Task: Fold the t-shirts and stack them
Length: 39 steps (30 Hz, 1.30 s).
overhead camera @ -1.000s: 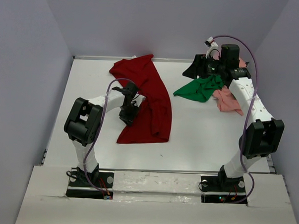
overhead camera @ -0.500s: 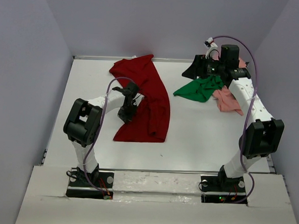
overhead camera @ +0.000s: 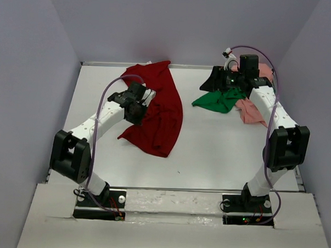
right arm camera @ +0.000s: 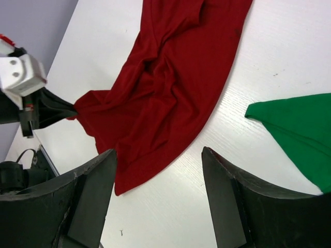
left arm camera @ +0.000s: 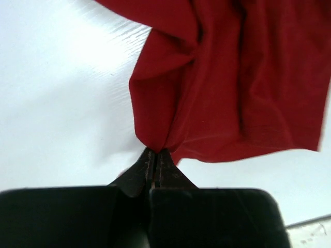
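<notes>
The dark red t-shirt (overhead camera: 162,107) lies rumpled across the left middle of the table, running from the back edge toward the front. My left gripper (overhead camera: 137,113) is shut on a pinch of its left edge, and the cloth (left arm camera: 232,93) hangs in folds from the closed tips (left arm camera: 155,152). The bright green t-shirt (overhead camera: 219,99) and the pale salmon pink t-shirt (overhead camera: 253,111) sit bunched at the back right. My right gripper (overhead camera: 214,79) hovers open above the green one, nothing between its fingers (right arm camera: 159,155). From there I see the red shirt (right arm camera: 165,88) and a green corner (right arm camera: 300,129).
Pale walls close in the white table (overhead camera: 219,154) on the left, back and right. The arm bases stand at the near edge. The right arm's cable loops above the pink shirt.
My left gripper has shut on the red shirt's edge and moved up and back, dragging the shirt's near-left part with it. The right gripper has sunk slightly lower.
</notes>
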Each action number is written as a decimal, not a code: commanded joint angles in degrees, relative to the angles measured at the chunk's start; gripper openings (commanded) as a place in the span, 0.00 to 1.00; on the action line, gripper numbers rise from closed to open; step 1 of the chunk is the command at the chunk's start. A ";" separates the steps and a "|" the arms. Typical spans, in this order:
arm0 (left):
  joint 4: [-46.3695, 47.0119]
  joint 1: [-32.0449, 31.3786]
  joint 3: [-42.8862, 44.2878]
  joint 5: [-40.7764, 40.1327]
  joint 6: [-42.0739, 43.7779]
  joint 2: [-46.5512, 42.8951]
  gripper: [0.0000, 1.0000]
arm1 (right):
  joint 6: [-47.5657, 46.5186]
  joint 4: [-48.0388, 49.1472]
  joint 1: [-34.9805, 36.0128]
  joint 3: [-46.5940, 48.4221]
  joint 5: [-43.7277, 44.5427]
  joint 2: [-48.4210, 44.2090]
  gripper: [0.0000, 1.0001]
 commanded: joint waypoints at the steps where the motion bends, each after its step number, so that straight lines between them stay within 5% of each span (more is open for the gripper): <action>1: -4.42 0.36 2.77 7.43 1.90 -4.74 0.00 | 0.41 2.38 -0.45 0.75 -1.55 -0.37 0.72; 7: -9.33 -0.17 9.52 17.98 3.83 0.68 0.00 | 1.02 2.38 -0.45 1.63 -1.65 0.25 0.72; 20: -15.32 -18.44 24.63 28.18 4.97 26.60 0.00 | 1.46 2.11 -0.45 2.86 -2.08 1.13 0.71; 24: -16.73 -23.01 28.97 27.42 5.77 31.72 0.50 | 1.55 1.94 -0.45 2.78 -2.96 1.39 0.71; 25: -16.21 -23.72 28.18 27.58 5.68 31.73 0.84 | 1.12 1.94 -0.45 2.34 -2.88 1.13 0.71; 26: -15.85 -24.07 27.74 27.32 5.25 31.56 0.99 | 0.94 1.94 -0.45 2.16 -2.87 1.04 0.71; 32: -11.90 -25.31 26.95 4.41 1.29 23.32 0.99 | 0.76 1.85 -0.45 1.19 -5.68 2.09 0.72; 33: -9.72 -25.22 26.33 -5.28 0.07 21.81 0.99 | 0.76 1.85 -0.45 0.84 -6.04 2.36 0.72; 37: -6.89 -20.50 24.84 -15.21 -1.44 16.53 0.99 | 0.85 1.94 0.77 0.58 -7.44 3.24 0.51; 39: -6.71 -16.98 25.10 -14.35 -2.49 15.47 0.93 | 0.93 1.94 1.39 0.49 -7.80 3.68 0.10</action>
